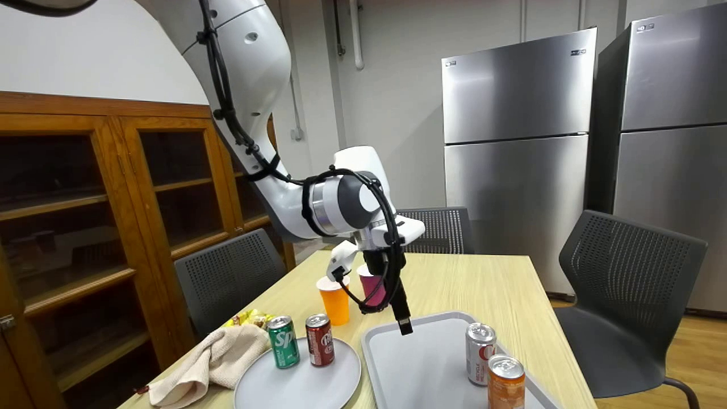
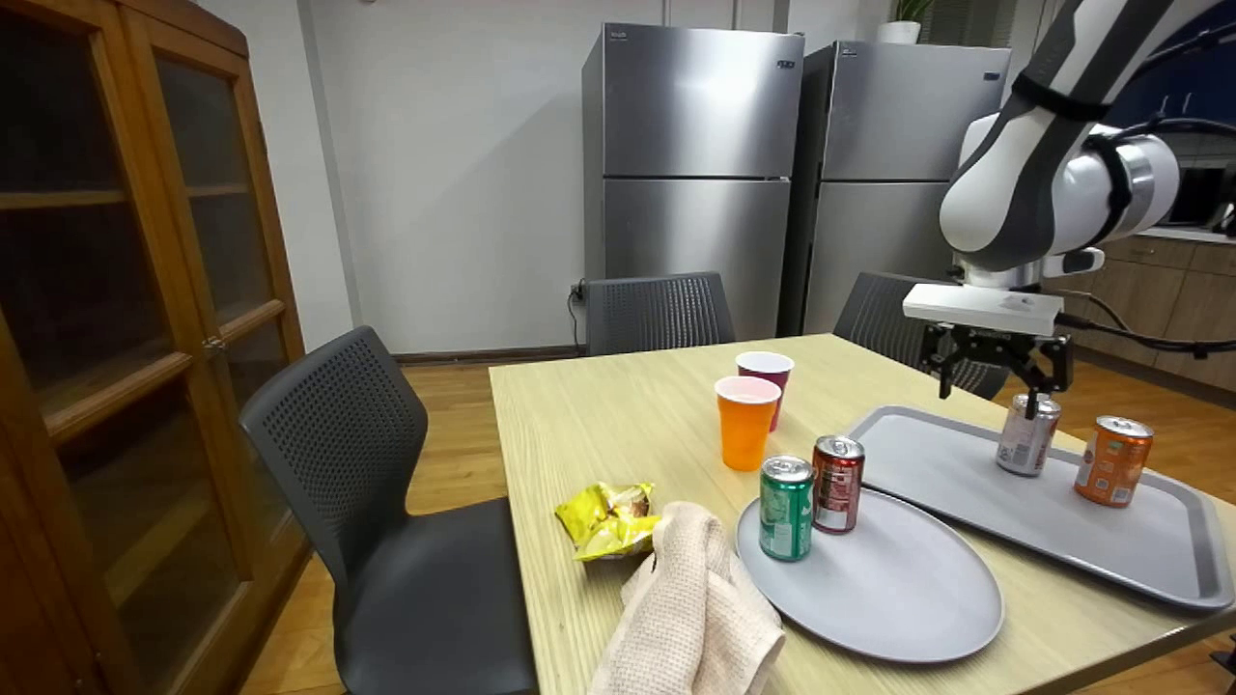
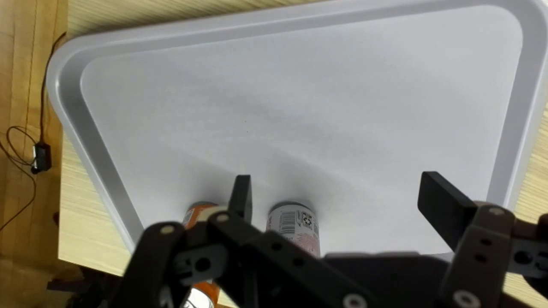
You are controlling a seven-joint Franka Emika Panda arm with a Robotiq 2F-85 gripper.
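Note:
My gripper (image 3: pixel 336 184) hangs over the grey rectangular tray (image 3: pixel 274 98) with its fingers wide apart and nothing between them. In an exterior view the gripper (image 2: pixel 988 401) has one finger overlapping the top of a silver can (image 2: pixel 1025 446); contact is not visible. That silver can (image 3: pixel 293 222) stands on the tray, partly hidden by the left-hand finger in the wrist view. Beside it is an orange can (image 2: pixel 1113 465), also upright on the tray. A round grey plate (image 2: pixel 898 598) holds a green can (image 2: pixel 786 512) and a dark red can (image 2: pixel 837 486).
An orange cup (image 2: pixel 744 430) and a purple cup (image 2: pixel 775 372) stand behind the plate. A beige cloth (image 2: pixel 690 608) and a yellow snack packet (image 2: pixel 608 521) lie at the table's side. Dark chairs (image 1: pixel 630 272) surround the wooden table (image 1: pixel 471 278).

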